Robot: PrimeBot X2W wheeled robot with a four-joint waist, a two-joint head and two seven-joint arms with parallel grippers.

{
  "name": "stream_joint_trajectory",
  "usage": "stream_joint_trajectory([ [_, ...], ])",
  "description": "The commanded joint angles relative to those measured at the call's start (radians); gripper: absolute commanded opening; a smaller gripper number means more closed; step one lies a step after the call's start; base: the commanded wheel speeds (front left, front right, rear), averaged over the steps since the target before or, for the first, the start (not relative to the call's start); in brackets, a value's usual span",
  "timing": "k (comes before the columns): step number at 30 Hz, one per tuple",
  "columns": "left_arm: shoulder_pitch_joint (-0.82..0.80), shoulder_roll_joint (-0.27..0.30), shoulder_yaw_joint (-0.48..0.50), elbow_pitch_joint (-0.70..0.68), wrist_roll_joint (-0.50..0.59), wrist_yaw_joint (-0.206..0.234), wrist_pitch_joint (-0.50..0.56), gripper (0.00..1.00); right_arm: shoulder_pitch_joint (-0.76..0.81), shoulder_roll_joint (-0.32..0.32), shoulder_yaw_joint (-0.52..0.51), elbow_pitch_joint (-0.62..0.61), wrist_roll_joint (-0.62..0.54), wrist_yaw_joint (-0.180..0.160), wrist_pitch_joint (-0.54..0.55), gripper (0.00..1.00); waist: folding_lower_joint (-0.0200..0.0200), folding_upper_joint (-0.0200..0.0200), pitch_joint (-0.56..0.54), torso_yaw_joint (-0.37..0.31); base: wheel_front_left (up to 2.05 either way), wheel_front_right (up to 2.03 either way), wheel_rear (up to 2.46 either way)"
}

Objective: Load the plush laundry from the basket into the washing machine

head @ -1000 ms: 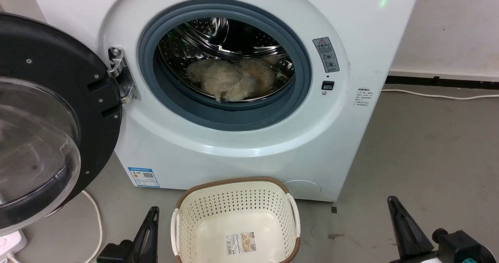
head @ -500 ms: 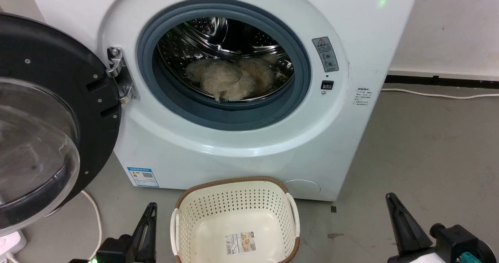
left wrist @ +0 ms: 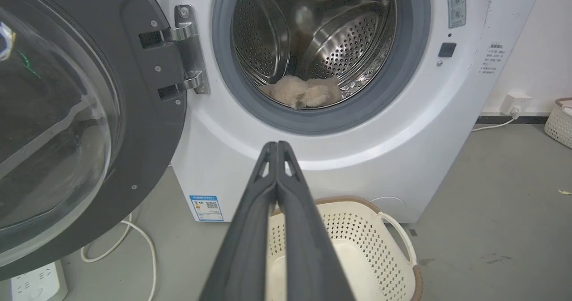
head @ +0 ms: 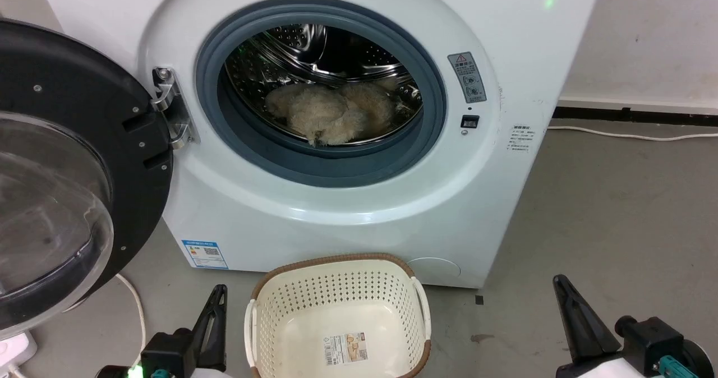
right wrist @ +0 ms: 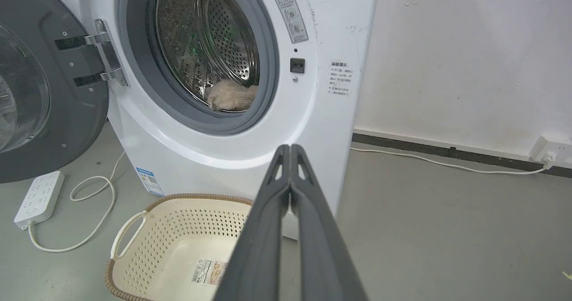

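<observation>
A large white front-loading washing machine (head: 348,221) stands on a grey concrete floor (head: 617,210) against a pale wall, its black-rimmed round glass door (head: 56,198) swung fully open to the robot's left on a metal hinge (head: 168,109). A wide grey rubber seal (head: 320,165) rings the opening, and behind it lies the shiny perforated steel drum (head: 314,47). On the floor just in front of the machine, below the opening, sits a small cream plastic basket (head: 336,288) with perforated sides, a brown woven-look rim and white side handles; its bare pale floor carries a rectangular label sticker (head: 346,349). The fluffy beige-cream plush laundry (head: 331,114) lies inside the drum, slumped on the drum's bottom just behind the seal's lower lip, and the left wrist view shows it (left wrist: 304,93) as a low mound there. The left gripper (head: 220,293) hangs low just to the left of the basket, and the right gripper (head: 561,285) hangs well apart from the basket on its right. In each wrist view the two long dark fingers meet at their tips, the left (left wrist: 277,145) and the right (right wrist: 290,148) both pressed closed with nothing between them. A white cable (head: 134,310) curls over the floor under the door, near a white power strip (right wrist: 38,198). A small blue sticker (head: 205,253) marks the machine's lower left corner.
</observation>
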Motion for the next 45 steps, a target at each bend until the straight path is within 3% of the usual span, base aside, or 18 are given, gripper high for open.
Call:
stream_joint_trajectory([
  [1, -0.017, -0.004, 0.006, -0.006, 0.012, -0.003, 0.007, 0.00, -0.019, 0.000, 0.002, -0.007, -0.009, 0.000, 0.008, 0.00, 0.0000, 0.0000, 0.000, 0.000, 0.00, 0.00, 0.00],
  [45, -0.068, -0.044, 0.048, -0.020, 0.064, -0.010, 0.099, 0.00, -0.060, 0.000, 0.006, -0.021, -0.034, 0.000, 0.100, 0.00, 0.0000, 0.0000, 0.005, -0.007, 0.00, 0.00, 0.00],
])
